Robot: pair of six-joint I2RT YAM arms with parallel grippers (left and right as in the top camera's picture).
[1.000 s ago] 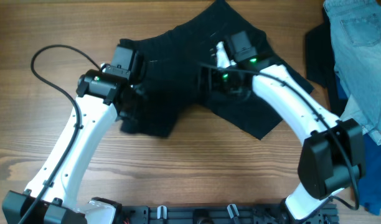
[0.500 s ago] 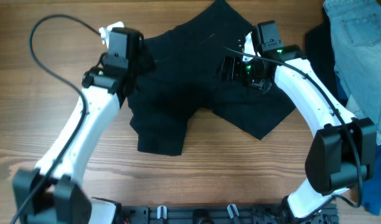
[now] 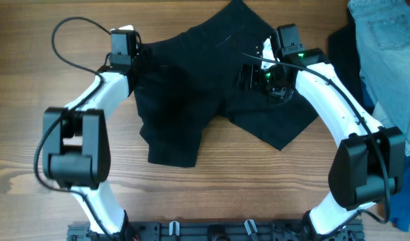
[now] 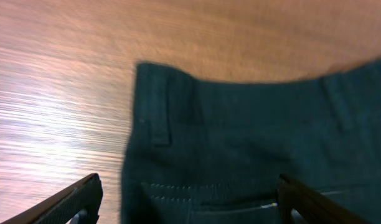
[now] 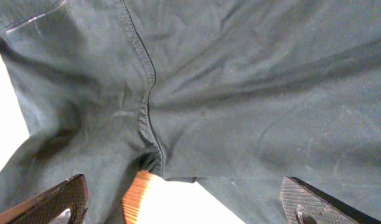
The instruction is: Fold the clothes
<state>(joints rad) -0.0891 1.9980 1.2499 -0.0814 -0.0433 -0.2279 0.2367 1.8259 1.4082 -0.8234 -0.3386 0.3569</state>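
Plain black shorts [image 3: 185, 94], pale stitching, on the warm brown wood-grain table [image 3: 24, 147]; light blue denim jeans [image 3: 387, 60] at the right edge, bright blue garment [image 3: 406, 197] at the near-right corner.

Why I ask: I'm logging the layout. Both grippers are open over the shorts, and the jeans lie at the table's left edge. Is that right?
No, one detail is off. The jeans lie at the table's right edge, not the left; the overhead view shows it. The left gripper and right gripper are indeed open over the shorts.
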